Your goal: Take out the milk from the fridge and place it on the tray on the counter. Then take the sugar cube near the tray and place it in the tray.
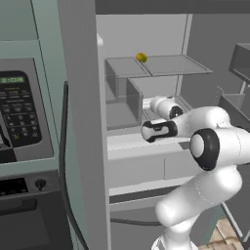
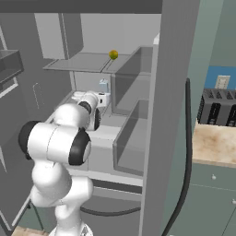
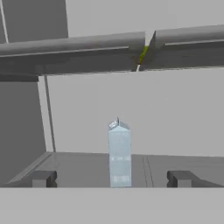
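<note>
I have the arm reaching into the fridge [image 1: 146, 161]. My fingers [image 3: 43, 178] are spread wide open and hold nothing. The milk [image 3: 119, 153] stands upright on the shelf at 12 o'clock, between them but farther back, I think. Nothing is moved yet; milk and sugar are both left.

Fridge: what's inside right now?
Inside the fridge: the milk upright on a shelf, the open gripper in front of it; a small yellow-green fruit on the shelf above. Drawer contents are hidden.
</note>
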Robot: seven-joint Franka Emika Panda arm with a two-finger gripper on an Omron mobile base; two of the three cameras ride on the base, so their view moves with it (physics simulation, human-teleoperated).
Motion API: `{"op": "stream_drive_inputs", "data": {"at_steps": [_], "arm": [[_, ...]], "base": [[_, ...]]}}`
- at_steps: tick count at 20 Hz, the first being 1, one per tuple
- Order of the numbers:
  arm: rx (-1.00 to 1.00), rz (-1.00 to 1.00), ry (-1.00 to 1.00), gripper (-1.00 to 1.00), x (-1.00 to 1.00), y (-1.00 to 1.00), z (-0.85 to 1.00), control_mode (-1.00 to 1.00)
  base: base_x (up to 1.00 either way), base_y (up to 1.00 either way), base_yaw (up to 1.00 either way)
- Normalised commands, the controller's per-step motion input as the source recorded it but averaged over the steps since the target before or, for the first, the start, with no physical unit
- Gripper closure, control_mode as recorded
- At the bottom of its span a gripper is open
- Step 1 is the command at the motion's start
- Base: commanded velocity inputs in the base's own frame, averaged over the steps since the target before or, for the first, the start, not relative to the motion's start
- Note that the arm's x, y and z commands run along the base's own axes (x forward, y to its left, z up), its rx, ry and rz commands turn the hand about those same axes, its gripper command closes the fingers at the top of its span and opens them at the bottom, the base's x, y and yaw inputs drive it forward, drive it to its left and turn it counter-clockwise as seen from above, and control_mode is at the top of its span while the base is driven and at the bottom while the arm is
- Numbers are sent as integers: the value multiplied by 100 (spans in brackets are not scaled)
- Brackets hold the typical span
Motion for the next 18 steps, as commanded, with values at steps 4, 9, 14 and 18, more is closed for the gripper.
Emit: {"op": "stream_drive_inputs", "data": {"at_steps": [4,9,14,18], "arm": [[1,0,3,-100,31,0,-22,-100],[1,0,3,-100,44,0,0,-100],[0,0,0,-100,46,0,0,-100],[0,0,0,-100,47,0,-12,-100]], "base": [[0,0,0],[0,0,0],[0,0,0],[0,0,0]]}}
